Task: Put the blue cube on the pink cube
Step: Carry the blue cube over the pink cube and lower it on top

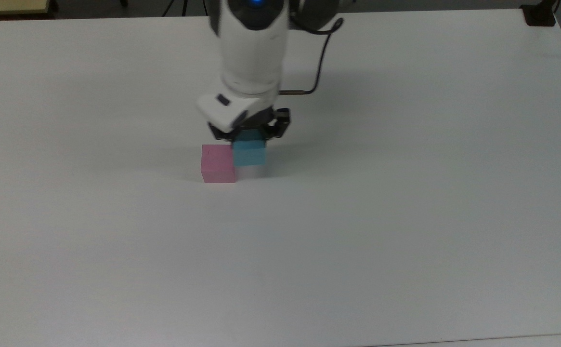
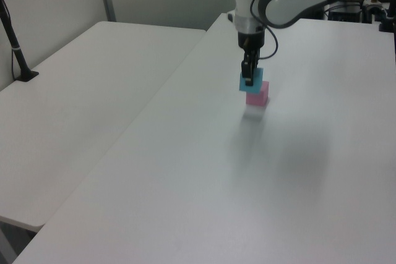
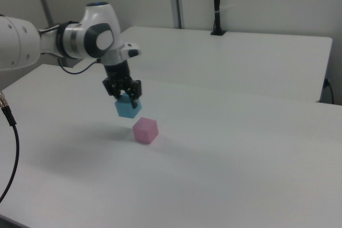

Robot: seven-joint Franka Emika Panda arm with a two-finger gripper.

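Blue cube [image 3: 128,109], pinched in our hand [image 3: 124,95], hangs off the desk, just beside the pink cube [image 3: 145,130], toward the right view's upper left.

We see the blue cube [image 1: 249,152], small, matte and light blue, raised off the white tabletop [image 1: 405,217], its shadow below it in the top view. It hangs above and just beside the pink cube [image 1: 217,164], at that cube's right edge in the top view and up and to its left in the right view. The pink cube, pastel, plain-faced and about the same size, sits flat on the tabletop.
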